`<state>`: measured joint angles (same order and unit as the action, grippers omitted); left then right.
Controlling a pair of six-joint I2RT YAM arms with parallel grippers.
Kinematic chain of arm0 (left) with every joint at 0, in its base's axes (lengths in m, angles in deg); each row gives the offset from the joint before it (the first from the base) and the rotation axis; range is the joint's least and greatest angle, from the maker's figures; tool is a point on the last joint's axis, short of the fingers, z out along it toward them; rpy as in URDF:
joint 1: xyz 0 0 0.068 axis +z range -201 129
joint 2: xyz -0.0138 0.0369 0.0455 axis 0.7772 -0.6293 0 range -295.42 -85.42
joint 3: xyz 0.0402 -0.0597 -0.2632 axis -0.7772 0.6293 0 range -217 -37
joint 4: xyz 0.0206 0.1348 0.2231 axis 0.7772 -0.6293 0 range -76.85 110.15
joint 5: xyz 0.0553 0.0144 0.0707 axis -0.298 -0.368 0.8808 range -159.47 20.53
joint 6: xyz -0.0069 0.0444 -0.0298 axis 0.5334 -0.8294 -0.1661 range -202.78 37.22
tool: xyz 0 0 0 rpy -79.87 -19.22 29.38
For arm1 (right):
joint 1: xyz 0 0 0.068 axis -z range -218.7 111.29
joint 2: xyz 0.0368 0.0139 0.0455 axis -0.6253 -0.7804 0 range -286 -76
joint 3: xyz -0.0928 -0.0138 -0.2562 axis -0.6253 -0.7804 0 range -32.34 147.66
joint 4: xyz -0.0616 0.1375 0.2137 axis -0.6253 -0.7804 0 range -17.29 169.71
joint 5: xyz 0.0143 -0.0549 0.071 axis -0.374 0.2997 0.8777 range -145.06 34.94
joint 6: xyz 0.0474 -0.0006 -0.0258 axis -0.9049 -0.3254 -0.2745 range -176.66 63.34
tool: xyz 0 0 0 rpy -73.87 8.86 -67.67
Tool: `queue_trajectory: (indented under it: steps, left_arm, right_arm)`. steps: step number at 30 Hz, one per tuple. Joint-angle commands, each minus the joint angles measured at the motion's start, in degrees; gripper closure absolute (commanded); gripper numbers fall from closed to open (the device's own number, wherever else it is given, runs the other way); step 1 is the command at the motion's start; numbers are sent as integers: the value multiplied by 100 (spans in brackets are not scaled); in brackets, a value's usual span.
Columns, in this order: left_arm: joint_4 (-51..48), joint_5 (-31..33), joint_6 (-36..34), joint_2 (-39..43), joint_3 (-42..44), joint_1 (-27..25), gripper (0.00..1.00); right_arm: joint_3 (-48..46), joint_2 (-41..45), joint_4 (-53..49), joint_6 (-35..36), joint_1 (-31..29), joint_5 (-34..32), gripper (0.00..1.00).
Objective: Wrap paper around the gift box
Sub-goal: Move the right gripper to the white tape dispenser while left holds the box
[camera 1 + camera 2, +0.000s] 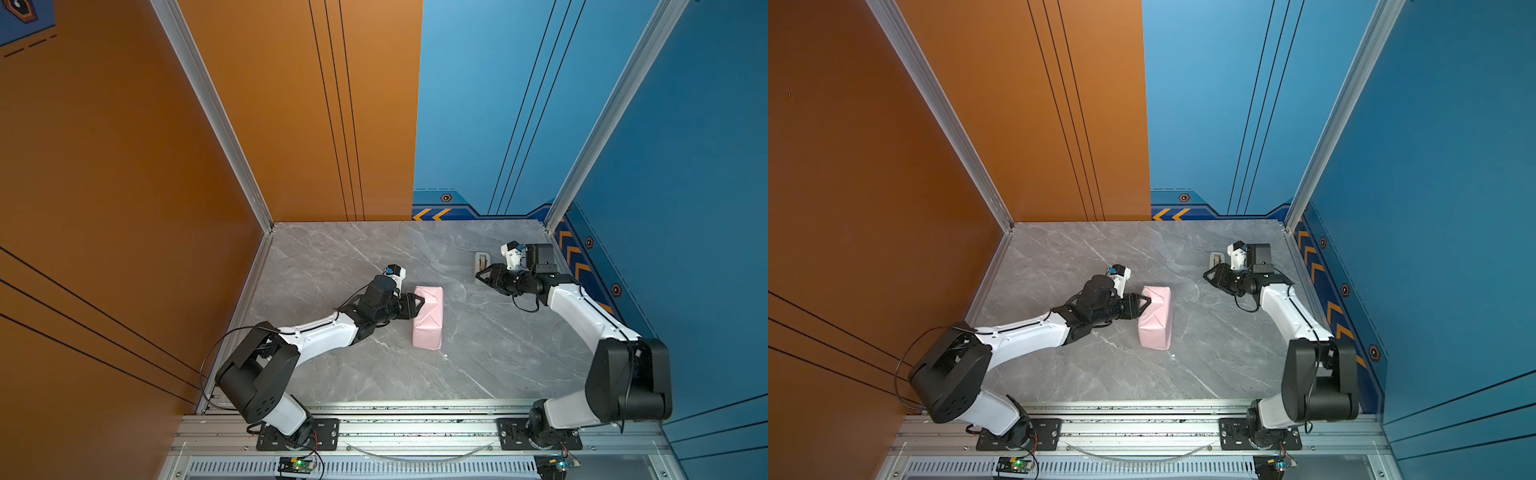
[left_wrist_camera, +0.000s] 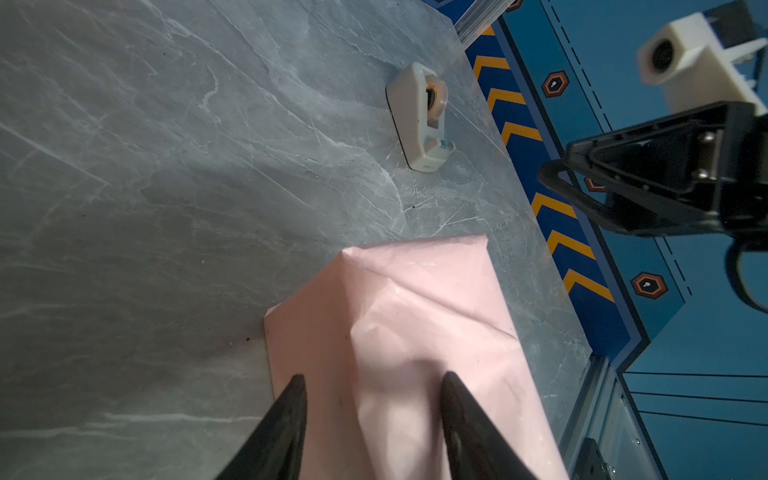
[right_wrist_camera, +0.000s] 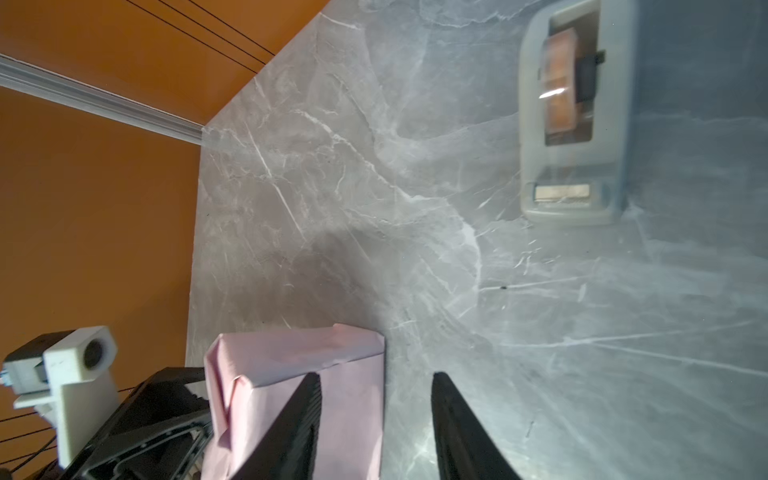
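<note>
Left fingers (image 2: 286, 424) spread over the pink paper (image 1: 428, 318) parcel on the bench (image 1: 332, 257), gift box hidden inside; right fingers (image 3: 299, 424) spread, empty, near tape dispenser (image 1: 481, 262); advise holding the end flap flat until taped.

Robot lab test cell, not a home or shop. The enclosure is aluminium extrusion posts (image 1: 216, 112) with a printed orange panel (image 1: 104, 166) at 10 o'clock, a blue panel (image 1: 685, 145) at 2 and a hazard chevron strip (image 1: 573, 253) at 3. The work surface is a grey marble-look tabletop (image 1: 332, 257). Left arm (image 1: 320, 332) and right arm (image 1: 582, 316) are bolted to an aluminium rail (image 1: 415, 430) at 6 o'clock, with a bare circuit board (image 1: 296, 462), green LED lit, below it. There's a white printed camera housing (image 2: 681, 54) on a wrist.
</note>
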<state>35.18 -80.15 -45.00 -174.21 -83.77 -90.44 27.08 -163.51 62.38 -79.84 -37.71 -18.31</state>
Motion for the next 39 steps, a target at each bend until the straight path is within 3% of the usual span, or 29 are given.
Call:
queue_trajectory:
  steps: [1,9,18,28,39]
  left_arm:
    - [-1468,297,-280,-278,217,-78,48]
    - [-1593,379,-284,-290,117,-86,48]
    - [-1691,473,-314,-254,54,-73,48]
    - [-1717,524,-339,-246,18,-64,48]
    - [-1732,527,-376,-287,-19,-37,48]
  right_arm:
    - [364,-552,130,700,289,400,56]
    - [1086,-1726,409,937,837,911,56]
    - [1506,-2605,489,1063,929,1605,59]
    - [1898,-3092,306,1281,910,1606,59]
    - [2676,-3594,-1150,2222,846,1258,62]
